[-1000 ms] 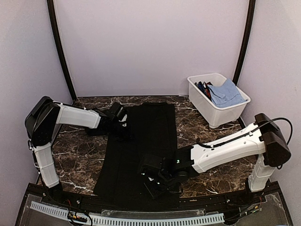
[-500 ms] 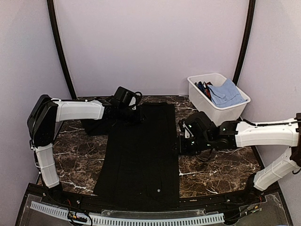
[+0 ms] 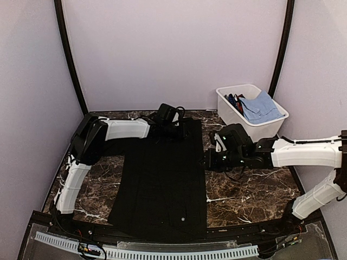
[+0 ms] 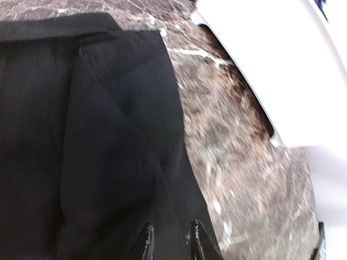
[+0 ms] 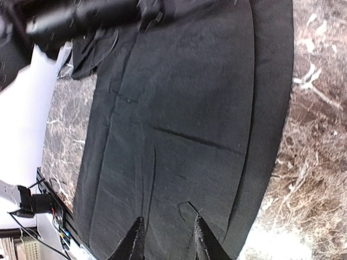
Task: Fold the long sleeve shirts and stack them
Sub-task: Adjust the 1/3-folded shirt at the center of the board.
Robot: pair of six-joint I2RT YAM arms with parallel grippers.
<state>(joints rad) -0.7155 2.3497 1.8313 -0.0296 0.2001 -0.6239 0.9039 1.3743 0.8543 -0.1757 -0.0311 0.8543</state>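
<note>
A plain black long sleeve shirt [image 3: 162, 179] lies flat as a long strip down the middle of the marble table [image 3: 92, 179]. My left gripper [image 3: 172, 127] is at its far end, its jaws narrowly apart above the black cloth [image 4: 108, 135], with nothing between the fingertips [image 4: 146, 241]. My right gripper [image 3: 209, 161] hovers at the shirt's right edge. In the right wrist view its fingers [image 5: 135, 238] stand apart above the flat shirt [image 5: 179, 108] with nothing between them. A tiny white button [image 3: 182, 219] shows near the front hem.
A white bin [image 3: 255, 132] stands at the back right with a blue cloth [image 3: 263, 105] and dark items inside; its wall [image 4: 282, 65] fills the left wrist view's upper right. Walls enclose the table on three sides.
The left gripper swept from the shirt's left side to its far middle. The right gripper left the near hem and moved to the right edge.
</note>
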